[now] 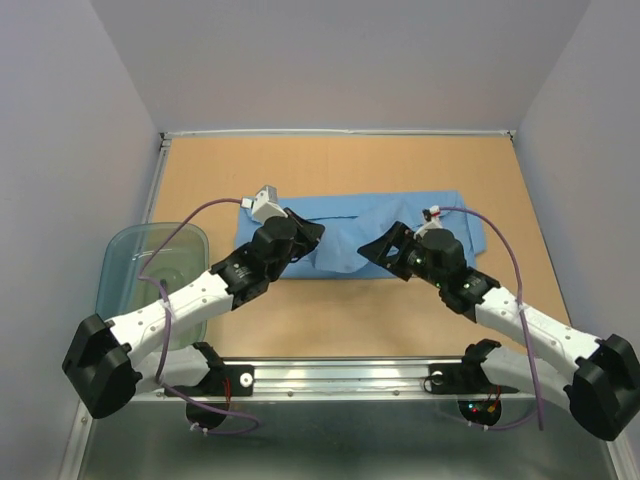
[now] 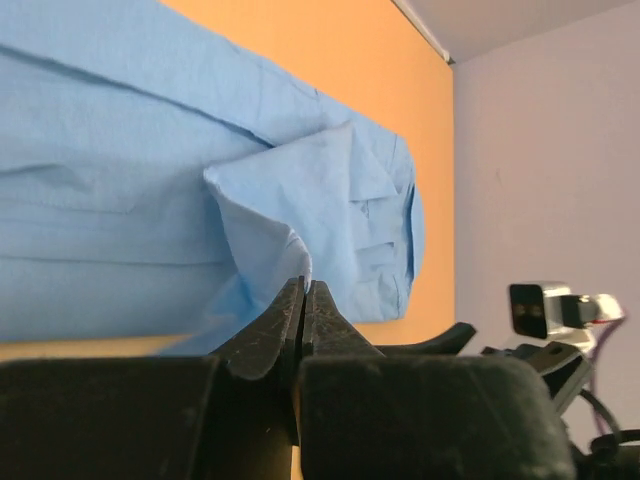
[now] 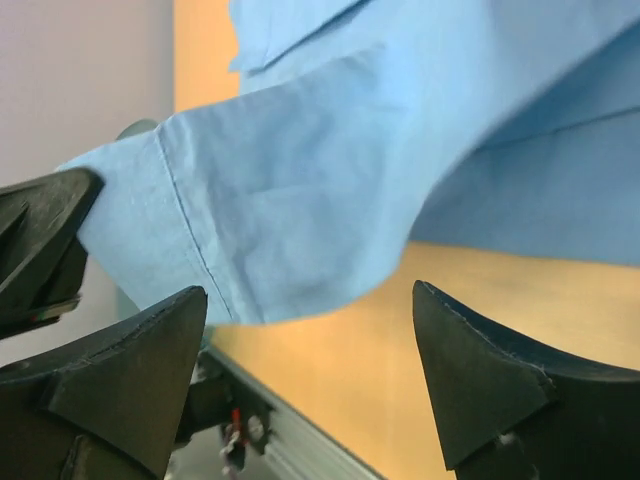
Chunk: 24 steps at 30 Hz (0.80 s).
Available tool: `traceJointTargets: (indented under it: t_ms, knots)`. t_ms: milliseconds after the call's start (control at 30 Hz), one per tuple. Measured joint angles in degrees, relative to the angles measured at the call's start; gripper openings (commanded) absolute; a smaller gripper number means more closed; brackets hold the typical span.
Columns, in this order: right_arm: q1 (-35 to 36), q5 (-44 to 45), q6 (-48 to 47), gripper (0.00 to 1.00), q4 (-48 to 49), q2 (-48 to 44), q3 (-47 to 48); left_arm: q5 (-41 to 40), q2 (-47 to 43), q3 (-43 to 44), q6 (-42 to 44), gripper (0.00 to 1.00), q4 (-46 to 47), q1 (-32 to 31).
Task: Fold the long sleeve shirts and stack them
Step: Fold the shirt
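Shirt partly hidden under both arms from above; left fingers pinch its fold, right fingers spread, hem just beyond them.

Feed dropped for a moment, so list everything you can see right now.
shirt: one, light blue, mid-table, near edge lifted
tub: one, clear bluish, table's left edge
table: one, tan, under the shirt
rail: one, silver, near edge
cables: two, purple, one along each arm
left arm: one, white and black, over the shirt's left part, jaws shut on shirt
right arm: one, white and black, over the shirt's right part, jaws open about a hem
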Motion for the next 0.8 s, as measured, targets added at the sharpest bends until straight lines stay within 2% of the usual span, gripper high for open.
traceJointTargets:
  t_ms: [100,267,400,567,800]
  knots:
    - [-0.28,6.4,-4.61,0.89,-9.57,-1.31,6.49,-1.25,-1.07,2.62,5.9,0.04,-2.86,0.09]
    - [-3.1,14.34,-9.46,0.89,-18.49,-1.4,12.92,-1.88,-1.25,6.62,15.02,0.04,-7.32,0.09]
    - [-11.78,16.96,-13.25,0.84,-22.49,0.15,16.83,-1.92,-1.25,9.38,20.31,0.05,-9.88,0.09]
    - [-23.37,15.76,-16.74,0.81,-24.04,10.08,23.65,-1.79,-1.22,11.04,22.45,0.05,-15.21,0.09]
    - [-25.59,15.06,-19.32,0.74,-25.16,22.93,30.51,2.64,-1.42,13.66,20.81,0.05,-23.21,0.09]
